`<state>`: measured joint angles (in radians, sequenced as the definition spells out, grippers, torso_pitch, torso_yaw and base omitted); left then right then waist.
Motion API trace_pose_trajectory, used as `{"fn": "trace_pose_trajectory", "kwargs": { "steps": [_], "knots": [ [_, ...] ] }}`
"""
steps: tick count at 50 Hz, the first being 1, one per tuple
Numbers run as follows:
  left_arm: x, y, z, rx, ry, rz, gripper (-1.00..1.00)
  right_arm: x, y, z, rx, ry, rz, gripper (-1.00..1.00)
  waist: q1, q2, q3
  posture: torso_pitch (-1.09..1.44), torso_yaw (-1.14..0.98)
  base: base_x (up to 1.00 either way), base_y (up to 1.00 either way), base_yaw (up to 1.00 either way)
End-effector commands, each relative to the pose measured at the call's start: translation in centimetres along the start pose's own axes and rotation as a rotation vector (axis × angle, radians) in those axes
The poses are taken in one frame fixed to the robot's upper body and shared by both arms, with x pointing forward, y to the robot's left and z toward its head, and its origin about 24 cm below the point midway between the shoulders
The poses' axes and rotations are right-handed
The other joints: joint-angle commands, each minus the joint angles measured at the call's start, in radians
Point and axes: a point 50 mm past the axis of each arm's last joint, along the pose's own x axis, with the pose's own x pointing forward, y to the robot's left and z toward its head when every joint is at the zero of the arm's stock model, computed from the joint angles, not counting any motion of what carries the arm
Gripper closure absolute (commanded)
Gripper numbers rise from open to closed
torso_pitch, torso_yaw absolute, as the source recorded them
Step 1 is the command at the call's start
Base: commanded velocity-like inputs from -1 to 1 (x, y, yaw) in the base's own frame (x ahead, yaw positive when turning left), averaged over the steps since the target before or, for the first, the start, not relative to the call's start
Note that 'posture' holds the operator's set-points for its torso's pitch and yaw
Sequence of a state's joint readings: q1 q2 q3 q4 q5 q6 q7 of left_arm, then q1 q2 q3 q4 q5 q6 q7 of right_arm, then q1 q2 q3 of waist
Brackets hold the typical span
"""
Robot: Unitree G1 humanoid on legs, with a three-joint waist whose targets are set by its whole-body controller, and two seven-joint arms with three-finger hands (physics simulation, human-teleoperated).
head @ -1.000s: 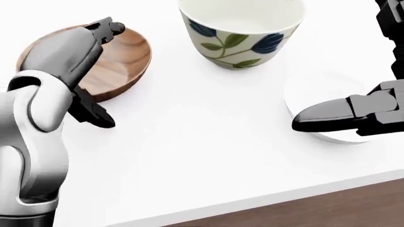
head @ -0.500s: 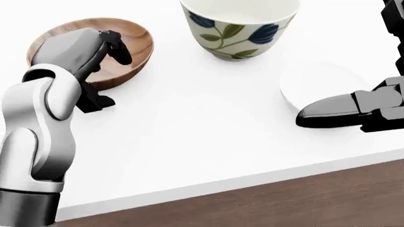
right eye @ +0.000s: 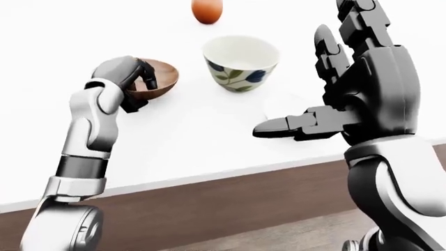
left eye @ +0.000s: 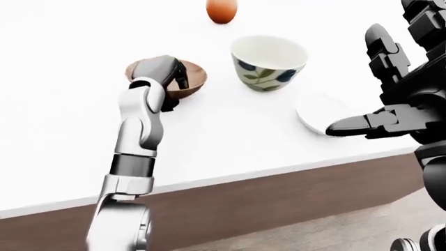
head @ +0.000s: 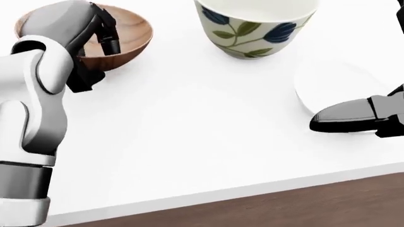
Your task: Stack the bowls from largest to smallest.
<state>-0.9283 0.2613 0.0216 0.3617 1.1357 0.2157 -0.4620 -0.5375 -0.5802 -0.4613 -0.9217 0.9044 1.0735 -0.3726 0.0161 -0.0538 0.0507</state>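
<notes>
On the white counter in the left-eye view, three bowls sit in a rough row: a shallow wooden bowl, a deep ceramic bowl painted with blue flowers and green leaves, and a low white bowl close to the counter's near edge. An orange-brown egg-shaped object lies toward the far edge. In the head view, the left robot hand is clamped on the wooden bowl's rim, one finger inside and another outside. The grain looks smooth and glossy, so the bowl could slip or tip if lifted by one rim. In the right-eye view, the right robot hand hovers spread wide over the white bowl, holding nothing; a careless sweep might push it off the edge.
</notes>
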Motion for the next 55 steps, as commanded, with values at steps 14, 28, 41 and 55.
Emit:
{"fn": "trace_pose_trajectory", "kwargs": {
  "steps": [14, 28, 41, 55],
  "knots": [
    [-1.9, 7.7, 4.1, -0.013, -0.131, 0.197, 1.00, -0.9, -1.8, 2.4, -0.016, -0.078, -0.031, -1.00, 0.003, -0.008, -0.065, -0.09, 0.00, 0.00, 0.00, 0.00],
    [-0.6, 9.3, 8.7, -0.013, -0.213, 0.196, 1.00, -1.5, -2.4, 2.9, -0.015, -0.086, -0.034, -1.00, 0.005, -0.025, -0.141, -0.23, 0.00, 0.00, 0.00, 0.00],
    [0.4, 7.4, 13.6, -0.014, -0.323, 0.168, 1.00, -2.0, -2.7, 2.8, 0.001, -0.085, -0.044, -1.00, 0.005, -0.040, -0.191, -0.27, 0.00, 0.00, 0.00, 0.00],
    [1.0, 3.0, 18.8, 0.002, -0.455, 0.117, 1.00, -3.1, -4.3, 1.7, -0.006, -0.065, -0.068, -1.00, 0.006, -0.063, -0.207, -0.27, 0.00, 0.00, 0.00, 0.00]
  ]
}}
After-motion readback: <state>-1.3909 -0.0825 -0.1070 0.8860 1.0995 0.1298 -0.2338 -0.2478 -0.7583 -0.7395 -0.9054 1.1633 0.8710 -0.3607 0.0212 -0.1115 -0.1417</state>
